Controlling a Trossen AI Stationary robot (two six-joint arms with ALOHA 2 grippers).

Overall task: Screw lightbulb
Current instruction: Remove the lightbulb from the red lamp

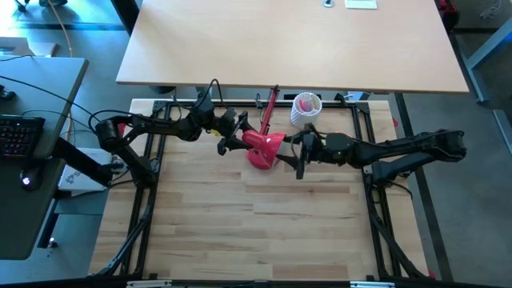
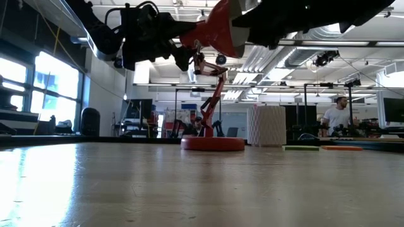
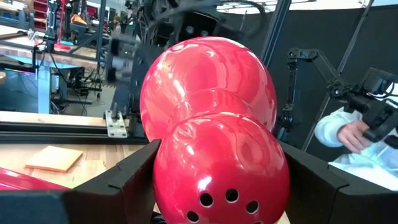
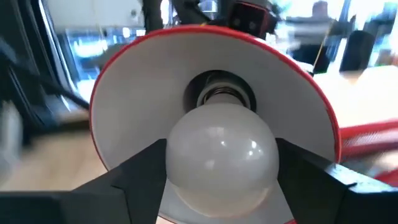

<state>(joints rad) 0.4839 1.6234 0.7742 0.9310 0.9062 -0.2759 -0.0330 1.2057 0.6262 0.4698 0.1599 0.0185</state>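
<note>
You see left gripper [image 3: 214, 180] clamping red lamp shade [image 3: 211, 124] | right gripper [image 4: 221, 165] pinching lightbulb [image 4: 221, 155] inside shade, near table's far edge

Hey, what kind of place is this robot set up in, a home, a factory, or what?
Most likely a robotics lab or workshop. Exposed ceiling ducts run over an open hall, a person works at a bench in the background, and a keyboard sits on a desk beside the wooden table.

Both arms raised, fingers [image 4: 124, 180] spread
</note>
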